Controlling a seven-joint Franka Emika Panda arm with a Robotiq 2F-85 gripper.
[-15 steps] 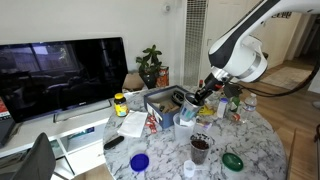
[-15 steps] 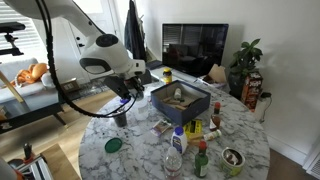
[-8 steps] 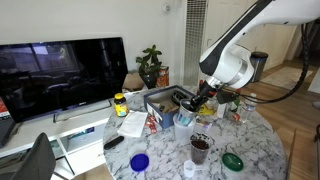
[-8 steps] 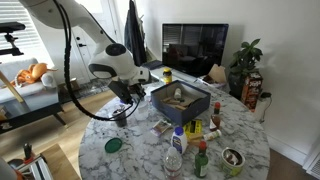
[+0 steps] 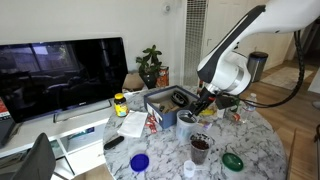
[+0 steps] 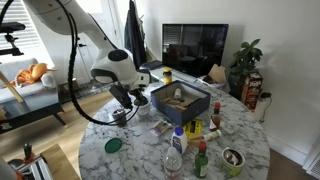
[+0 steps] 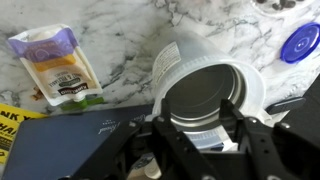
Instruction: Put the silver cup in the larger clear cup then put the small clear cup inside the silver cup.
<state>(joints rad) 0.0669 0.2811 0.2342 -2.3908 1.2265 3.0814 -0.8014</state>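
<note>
In the wrist view the silver cup (image 7: pixel 205 88) sits inside the larger clear cup (image 7: pixel 168 62), whose pale rim rings it. My gripper (image 7: pixel 198 112) is right above them. Its two black fingers (image 7: pixel 166 120) stand apart on either side of the silver cup's near rim, and I see no squeeze on it. In both exterior views the gripper (image 5: pixel 200 104) (image 6: pixel 122 108) hangs low over the table beside the dark box, with the larger clear cup (image 5: pixel 185 123) under it. The small clear cup (image 5: pixel 201 147), dark brownish with a pale rim, stands alone nearer the table's front edge.
A dark open box (image 5: pixel 165 100) (image 6: pixel 181 100) sits mid-table, close to the cups. A blue lid (image 5: pixel 139 161) and a green lid (image 5: pixel 232 160) lie near the front edge. A snack packet (image 7: pixel 58 62) lies on the marble, and several bottles and jars stand about.
The arm came straight down, carrying the silver cup into the larger clear cup. The fingers have spread apart.
</note>
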